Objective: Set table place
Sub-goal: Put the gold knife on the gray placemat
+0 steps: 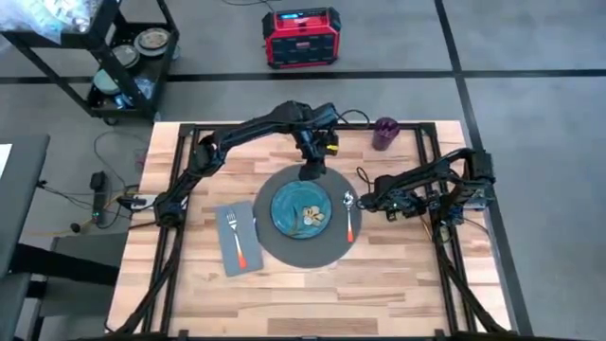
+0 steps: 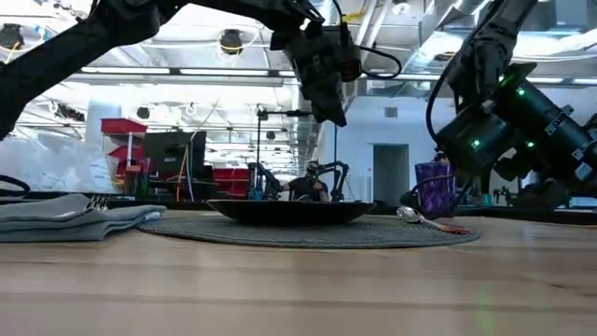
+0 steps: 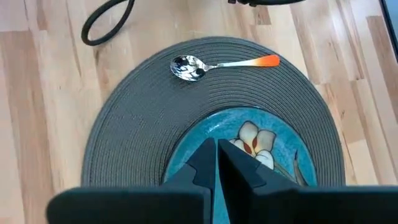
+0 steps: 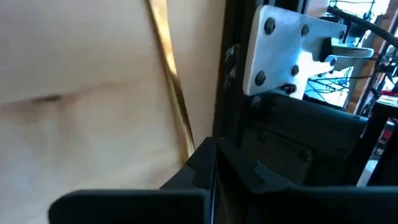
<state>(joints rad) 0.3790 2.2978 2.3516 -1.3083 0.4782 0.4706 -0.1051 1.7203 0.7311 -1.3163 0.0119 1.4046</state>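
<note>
On the counter [image 1: 312, 294] nearest me, the napkin [image 1: 239, 237] carries the fork [image 1: 235, 235], left of the round mat [image 1: 284, 254]. The plate [image 1: 301, 210] sits on the mat, the spoon [image 1: 349, 216] on its right edge. My left fingers [image 3: 216, 163] hover pressed together, empty, above the plate's far rim. My right fingers [image 4: 214, 163], also closed and empty, hang beyond the spoon. The purple cup [image 1: 384, 134] stands at the far edge.
</note>
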